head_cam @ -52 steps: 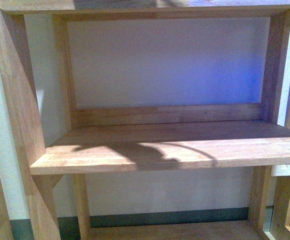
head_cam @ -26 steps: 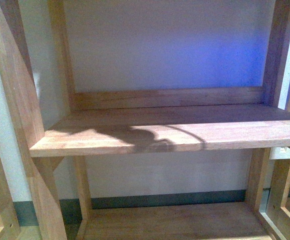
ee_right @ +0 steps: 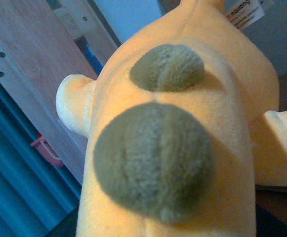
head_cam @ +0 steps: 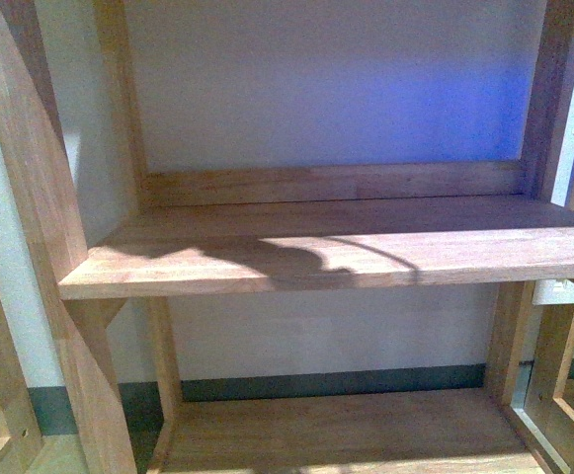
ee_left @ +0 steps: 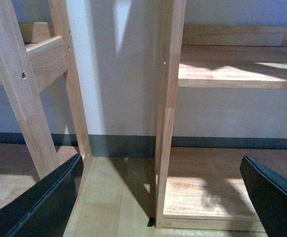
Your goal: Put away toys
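The orange-yellow plush toy (ee_right: 183,123) fills the right wrist view, with two brownish round patches and a sewn tag at its far end. My right gripper is shut on the plush toy; its fingers are hidden under the plush. My left gripper (ee_left: 165,197) is open and empty, its two black fingers (ee_left: 44,202) spread wide well above the floor, before a wooden upright of the shelf unit (ee_left: 169,113). Neither gripper nor the toy shows in the front view, only a curved shadow on the middle shelf board (head_cam: 287,259).
A wooden shelf unit (head_cam: 346,252) stands against a pale wall, with a middle board and a bottom board (head_cam: 336,430). Slanted wooden side frames (head_cam: 30,197) flank it. A second wooden frame (ee_left: 24,89) stands beside it. A wooden panel and blue surface (ee_right: 15,163) lie behind the toy.
The front view has shifted downward, so the middle shelf sits higher in the picture and more of the bottom board shows. The shadow on the shelf has moved slightly.
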You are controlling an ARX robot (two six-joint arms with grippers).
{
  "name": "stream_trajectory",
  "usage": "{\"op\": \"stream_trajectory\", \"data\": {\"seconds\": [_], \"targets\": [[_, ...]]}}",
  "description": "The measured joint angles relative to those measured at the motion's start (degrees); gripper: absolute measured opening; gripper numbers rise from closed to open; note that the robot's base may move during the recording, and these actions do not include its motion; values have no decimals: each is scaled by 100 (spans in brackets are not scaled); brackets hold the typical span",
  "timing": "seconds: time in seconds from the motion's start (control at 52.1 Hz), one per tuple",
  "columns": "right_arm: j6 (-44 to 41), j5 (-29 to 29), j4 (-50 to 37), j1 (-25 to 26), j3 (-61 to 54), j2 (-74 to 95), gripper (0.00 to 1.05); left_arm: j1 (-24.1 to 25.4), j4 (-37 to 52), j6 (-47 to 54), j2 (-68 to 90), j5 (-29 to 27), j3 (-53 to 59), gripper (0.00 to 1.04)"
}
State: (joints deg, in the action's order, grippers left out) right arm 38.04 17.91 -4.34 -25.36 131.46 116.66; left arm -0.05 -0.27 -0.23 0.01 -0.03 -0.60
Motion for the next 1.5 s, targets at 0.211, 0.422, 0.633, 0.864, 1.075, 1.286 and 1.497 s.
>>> {"op": "stream_trajectory", "data": {"seconds": [0.211, 0.422, 0.633, 0.864, 1.075, 1.286, 1.497], "targets": [[-750, -507, 212, -26, 74, -48, 83, 0, 0, 0, 0, 0, 0, 99], [-1241, -643, 341, 4, 125, -101, 98, 0, 0, 0, 0, 2, 0, 99], [-1637, -800, 372, 4, 125, -302, 98, 0, 0, 0, 0, 0, 0, 99], [-2004, -973, 98, 70, -260, -1034, 98, 0, 0, 0, 0, 0, 0, 99], [-2487, -1178, -699, 92, -1985, -2511, 98, 0, 0, 0, 0, 0, 0, 99], [-3410, -1613, -1150, 96, -4216, -4347, 98, 0, 0, 0, 0, 0, 0, 99], [-4229, -1939, -1303, 380, -6334, -6334, 98, 0, 0, 0, 0, 0, 0, 99]]}}
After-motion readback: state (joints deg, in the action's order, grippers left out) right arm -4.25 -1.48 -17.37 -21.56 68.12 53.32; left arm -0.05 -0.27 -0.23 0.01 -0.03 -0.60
